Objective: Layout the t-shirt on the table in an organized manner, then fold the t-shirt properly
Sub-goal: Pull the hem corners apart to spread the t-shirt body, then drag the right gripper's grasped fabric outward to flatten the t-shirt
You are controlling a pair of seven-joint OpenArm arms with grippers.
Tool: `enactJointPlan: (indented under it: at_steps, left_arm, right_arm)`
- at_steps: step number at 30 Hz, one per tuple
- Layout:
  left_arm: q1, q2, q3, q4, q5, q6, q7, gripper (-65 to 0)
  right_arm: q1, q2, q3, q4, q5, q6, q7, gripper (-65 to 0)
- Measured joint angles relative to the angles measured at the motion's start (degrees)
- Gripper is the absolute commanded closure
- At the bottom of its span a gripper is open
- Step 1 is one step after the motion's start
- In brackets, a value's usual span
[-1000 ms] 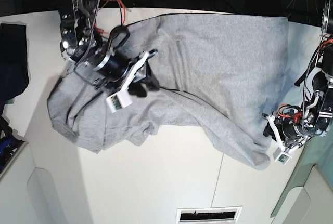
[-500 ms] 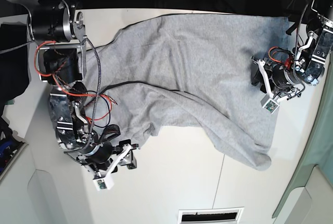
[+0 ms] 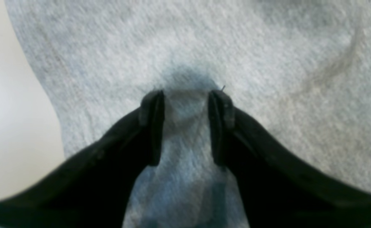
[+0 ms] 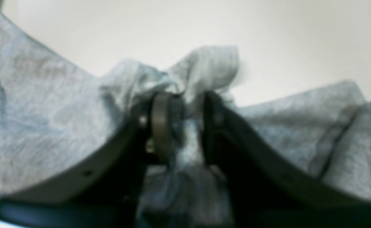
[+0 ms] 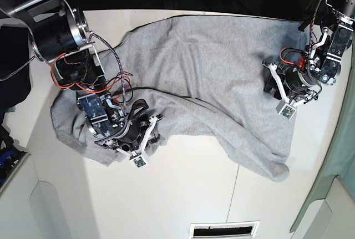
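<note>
The light grey t-shirt (image 5: 211, 61) lies rumpled across the back half of the white table (image 5: 183, 189), with one tail running to the front right. My right gripper (image 5: 154, 138) sits at the shirt's front left edge. In the right wrist view this gripper (image 4: 193, 110) is closing on a bunched fold of the t-shirt (image 4: 46, 104). My left gripper (image 5: 270, 86) hovers over the shirt's right side. Seen from the left wrist, the left gripper (image 3: 187, 104) has its jaws apart, tips above the flat t-shirt (image 3: 267, 47), with cloth showing between them.
A dark cloth (image 5: 14, 56) lies at the table's left edge. A slotted vent (image 5: 223, 229) sits at the front edge. A pale green surface (image 5: 338, 194) borders the right side. Red and black cables hang off the arm (image 5: 61, 28) at the back left.
My right gripper moved from the bare table at the front left back onto the shirt's edge and is closing on a fold. The left arm came up from the shirt's front right corner.
</note>
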State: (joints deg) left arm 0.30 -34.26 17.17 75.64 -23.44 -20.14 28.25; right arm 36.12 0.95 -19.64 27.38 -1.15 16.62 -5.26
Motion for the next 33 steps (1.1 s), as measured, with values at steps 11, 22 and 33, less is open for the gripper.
enactJointPlan:
  at_steps: [11, 22, 33]
  left_arm:
    - [0.87, 0.00, 0.00, 0.00, 1.38, -0.02, -0.81, -26.0]
    - [1.95, -0.02, 0.00, 0.20, 1.90, -0.02, -0.61, -26.0]
    - [1.95, 0.00, 0.00, 0.22, 1.95, -0.04, -0.63, -26.0]
  right_arm:
    - [-1.95, 1.51, -0.28, 11.26, -9.20, 0.15, 3.43, 0.0]
    - [9.73, 3.98, 6.93, 16.24, -6.34, 0.07, -0.22, -12.6]
    - [6.47, 4.59, 19.91, 16.24, 2.47, -0.42, -13.68, -44.7]
